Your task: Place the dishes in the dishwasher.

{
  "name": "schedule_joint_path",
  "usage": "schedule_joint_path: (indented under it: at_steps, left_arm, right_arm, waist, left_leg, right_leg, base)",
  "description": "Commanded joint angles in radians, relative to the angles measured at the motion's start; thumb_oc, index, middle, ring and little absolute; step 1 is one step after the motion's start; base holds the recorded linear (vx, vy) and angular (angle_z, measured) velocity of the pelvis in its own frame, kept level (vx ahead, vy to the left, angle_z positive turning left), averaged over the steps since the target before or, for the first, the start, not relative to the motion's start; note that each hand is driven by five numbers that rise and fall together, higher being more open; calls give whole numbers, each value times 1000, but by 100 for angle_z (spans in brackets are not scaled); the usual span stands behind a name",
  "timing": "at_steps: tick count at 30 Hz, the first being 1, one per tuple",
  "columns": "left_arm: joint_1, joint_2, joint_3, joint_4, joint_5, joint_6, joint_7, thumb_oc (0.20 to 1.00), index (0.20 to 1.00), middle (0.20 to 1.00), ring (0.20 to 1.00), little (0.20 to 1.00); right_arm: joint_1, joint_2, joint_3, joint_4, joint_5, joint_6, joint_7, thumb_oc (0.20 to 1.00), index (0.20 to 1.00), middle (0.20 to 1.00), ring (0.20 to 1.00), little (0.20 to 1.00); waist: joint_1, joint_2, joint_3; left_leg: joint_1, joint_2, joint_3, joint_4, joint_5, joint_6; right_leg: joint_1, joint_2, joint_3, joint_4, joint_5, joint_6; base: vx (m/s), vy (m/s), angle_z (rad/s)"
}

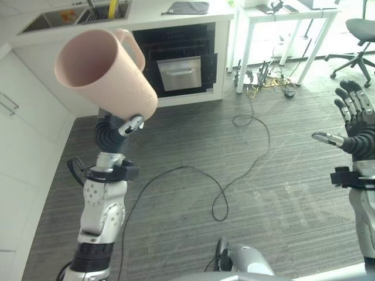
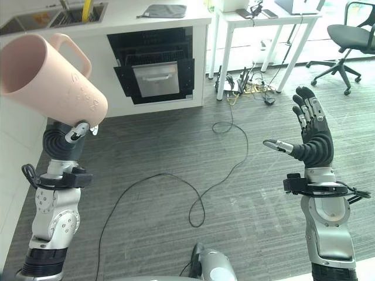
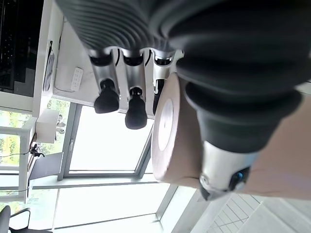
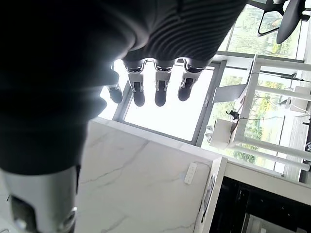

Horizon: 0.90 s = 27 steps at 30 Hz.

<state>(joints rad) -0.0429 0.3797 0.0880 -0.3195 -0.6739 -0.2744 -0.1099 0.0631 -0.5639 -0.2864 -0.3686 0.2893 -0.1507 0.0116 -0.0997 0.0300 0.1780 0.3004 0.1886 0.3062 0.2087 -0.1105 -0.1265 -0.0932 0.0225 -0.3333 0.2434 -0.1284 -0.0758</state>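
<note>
Left robot hand (image 1: pixel 112 136): raised, fingers and thumb curled round the base of a pink mug (image 1: pixel 105 71); the mug is tilted, mouth up and toward the left, handle on the far side, held well above the floor (image 1: pixel 176 199).

Bench (image 1: pixel 146 16): far side of the room, sink (image 1: pixel 64 16) at its left end, grey cloth (image 1: pixel 187 7) to the right.

Dishwasher (image 1: pixel 176 61): under the bench, door open, rack visible; contents cannot be told.

Right robot hand (image 2: pixel 313 137): raised, fingers spread, holding nothing.

Status: judged early. Mug grasped but not yet loaded, well apart from the dishwasher; carrying and placing remain.
</note>
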Motion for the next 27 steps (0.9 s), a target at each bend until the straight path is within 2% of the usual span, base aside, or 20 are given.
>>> schedule_joint_path:
  at_steps: [1,2,3,4,6,7,8,9,11,13,14,16,18,20,21,22,23,25,26,27]
  left_arm:
    - [38,37,19,-74,-12,-56,-14,200,200,200,200,200]
    - [44,30,22,-75,-6,-56,-20,200,200,200,200,200]
    - [45,28,23,-76,-2,-53,-27,200,200,200,200,200]
    - [47,26,23,-76,7,-50,-35,200,200,200,200,200]
    - [58,30,32,-74,8,-60,-30,200,200,200,200,200]
    - [67,37,38,-71,2,-68,-24,200,200,200,200,200]
    - [82,43,42,-66,-3,-82,-15,200,200,200,200,200]
    - [92,45,42,-64,-4,-90,-9,200,200,200,200,200]
    - [118,47,47,-56,-11,-109,-16,200,200,200,200,200]
    - [130,44,54,-47,-23,-121,-30,200,200,200,200,200]
    - [139,42,63,-39,-34,-132,-39,200,200,200,200,200]
    - [155,44,80,-44,-55,-136,-43,200,200,200,200,200]
    - [142,47,82,-48,-53,-128,-35,200,200,200,200,200]
    - [117,54,75,-48,-48,-122,-32,200,200,200,200,200]
    - [97,58,71,-44,-51,-119,-35,200,200,200,200,200]
    - [86,59,68,-43,-50,-115,-39,200,200,200,200,200]
    - [57,64,56,-42,-43,-102,-44,200,200,200,200,200]
    - [43,67,47,-49,-27,-88,-35,200,200,200,200,200]
    - [43,68,45,-51,-26,-85,-34,200,200,200,200,200]
    - [42,62,42,-59,-7,-76,-33,200,200,200,200,200]
  right_arm:
    - [46,-26,-13,-83,53,-32,34,1000,1000,1000,1000,1000]
    - [48,-26,-15,-81,53,-32,43,1000,1000,1000,1000,1000]
    - [46,-26,-15,-82,49,-28,42,1000,1000,1000,1000,1000]
    - [27,-28,-3,-77,40,-16,36,1000,1000,1000,1000,1000]
    - [3,-26,13,-69,29,-7,41,1000,1000,1000,1000,1000]
    - [0,-24,17,-65,26,-9,49,1000,1000,1000,1000,1000]
    - [7,-19,25,-64,17,-18,59,1000,1000,1000,1000,1000]
    - [15,-18,28,-65,15,-24,66,1000,1000,1000,1000,1000]
    - [25,-31,22,-61,25,-30,82,1000,1000,1000,1000,1000]
    - [23,-49,10,-53,40,-32,94,1000,1000,1000,1000,1000]
    - [21,-63,-3,-49,51,-31,107,1000,1000,1000,1000,1000]
    - [27,-79,-19,-52,65,-28,117,1000,1000,1000,1000,1000]
    - [42,-82,-40,-65,81,-27,118,1000,1000,1000,1000,1000]
    - [53,-75,-57,-75,90,-30,114,1000,1000,1000,1000,1000]
    - [58,-65,-66,-84,87,-32,110,1000,1000,1000,1000,1000]
    - [59,-56,-67,-88,78,-31,107,1000,1000,1000,1000,1000]
    - [66,-25,-65,-101,36,-34,96,1000,1000,1000,1000,1000]
    - [76,-3,-60,-112,17,-32,93,1000,1000,1000,1000,1000]
    - [82,5,-59,-114,13,-35,95,1000,1000,1000,1000,1000]
    - [92,19,-59,-113,5,-36,102,1000,1000,1000,1000,1000]
  waist:
    - [-34,-51,-112]
    - [-27,-61,-104]
    - [-21,-67,-95]
    - [-15,-68,-82]
    - [-14,-55,-74]
    - [-12,-46,-73]
    - [-7,-26,-79]
    - [-1,-17,-82]
    - [6,-6,-82]
    - [3,-2,-83]
    - [3,0,-86]
    - [8,-8,-89]
    - [4,-23,-103]
    - [7,-33,-111]
    - [8,-41,-115]
    - [10,-48,-116]
    - [13,-59,-118]
    - [21,-57,-118]
    - [23,-56,-118]
    - [32,-54,-114]
  left_leg:
    - [-166,-40,-22,110,137,-20]
    - [-226,-29,-15,174,164,-28]
    - [-274,-15,-9,200,158,-26]
    - [-307,3,25,154,129,-9]
    - [-282,10,74,7,125,4]
    - [-267,11,85,-80,147,3]
    - [-266,23,74,-233,207,-10]
    - [-269,40,60,-294,247,-23]
    - [-323,107,34,-296,329,-60]
    - [-342,141,77,-296,355,-73]
    - [-342,148,98,-296,352,-73]
    - [-325,135,102,-296,324,-66]
    - [-309,107,122,-296,259,-37]
    - [-298,65,116,-296,222,-11]
    - [-294,34,114,-296,205,7]
    - [-289,10,102,-296,192,21]
    - [-281,-47,54,-296,164,52]
    - [-281,-79,17,-296,148,77]
    - [-282,-88,7,-296,143,85]
    - [-276,-105,-21,-296,129,98]
  right_leg:
    - [119,-88,65,-331,156,136]
    - [146,-87,72,-331,141,126]
    - [165,-89,72,-331,130,123]
    - [190,-91,68,-331,113,127]
    - [209,-90,78,-331,95,142]
    - [218,-89,84,-331,86,149]
    - [221,-82,93,-331,75,159]
    - [227,-80,93,-331,65,162]
    - [250,-73,86,-331,38,148]
    - [268,-73,60,-331,17,144]
    - [283,-74,50,-331,4,144]
    - [316,-87,52,-331,-9,154]
    - [341,-114,45,-330,-2,179]
    - [350,-144,39,-306,3,208]
    - [340,-172,34,-268,25,234]
    - [322,-193,37,-222,56,254]
    - [255,-243,55,-84,141,287]
    - [202,-258,63,34,192,291]
    - [187,-258,69,81,196,292]
    - [129,-265,77,198,212,289]
  base:
    - [219,-353,-53]
    - [189,-292,-53]
    - [206,-190,-64]
    - [226,-74,-55]
    - [257,72,-27]
    - [306,200,-25]
    - [333,220,-55]
    - [374,232,-70]
    - [333,181,-60]
    - [358,225,-30]
    - [454,284,-2]
    - [448,311,-6]
    - [420,361,-15]
    - [383,397,0]
    - [380,432,22]
    - [506,596,35]
    - [428,511,50]
    - [371,440,65]
    - [338,372,77]
    - [273,281,64]
